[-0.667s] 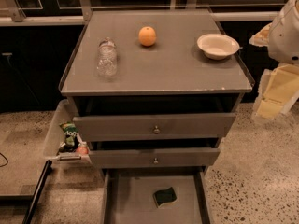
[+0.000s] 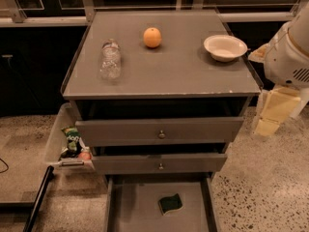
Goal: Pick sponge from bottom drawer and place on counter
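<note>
The sponge, dark green on top with a yellow edge, lies flat on the floor of the open bottom drawer, right of its middle. The counter is the grey top of the drawer cabinet. My gripper, cream-coloured, hangs below the white arm to the right of the cabinet, level with the upper drawer. It is apart from the sponge and well above it, and holds nothing that I can see.
On the counter lie a clear plastic bottle on its side, an orange and a white bowl. Two knobbed drawers stand slightly open above the bottom drawer. A clear bin with snack packs sits left of the cabinet.
The arm and gripper have moved a little down and to the left, nearer the cabinet's right side. The sponge and the things on the counter have not moved.
</note>
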Action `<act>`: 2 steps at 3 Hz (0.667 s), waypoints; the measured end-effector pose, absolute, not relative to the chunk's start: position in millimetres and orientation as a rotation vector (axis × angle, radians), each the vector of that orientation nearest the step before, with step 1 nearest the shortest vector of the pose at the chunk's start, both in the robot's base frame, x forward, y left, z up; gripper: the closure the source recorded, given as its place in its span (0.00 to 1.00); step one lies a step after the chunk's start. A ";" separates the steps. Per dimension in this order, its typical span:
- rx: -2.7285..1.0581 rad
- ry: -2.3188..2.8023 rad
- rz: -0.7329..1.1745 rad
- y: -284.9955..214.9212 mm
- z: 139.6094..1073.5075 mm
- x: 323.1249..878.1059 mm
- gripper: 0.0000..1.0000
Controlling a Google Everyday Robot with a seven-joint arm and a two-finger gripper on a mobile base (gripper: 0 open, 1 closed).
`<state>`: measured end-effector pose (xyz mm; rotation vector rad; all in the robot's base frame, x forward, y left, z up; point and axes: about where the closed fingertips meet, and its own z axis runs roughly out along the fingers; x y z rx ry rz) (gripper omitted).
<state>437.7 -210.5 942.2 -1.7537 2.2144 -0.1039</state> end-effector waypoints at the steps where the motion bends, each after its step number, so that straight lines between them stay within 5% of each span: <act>1: -1.751 2.210 -0.087 -210.6 938.5 437.0 0.00; 2: -1.751 2.165 -0.020 -217.0 903.5 435.6 0.00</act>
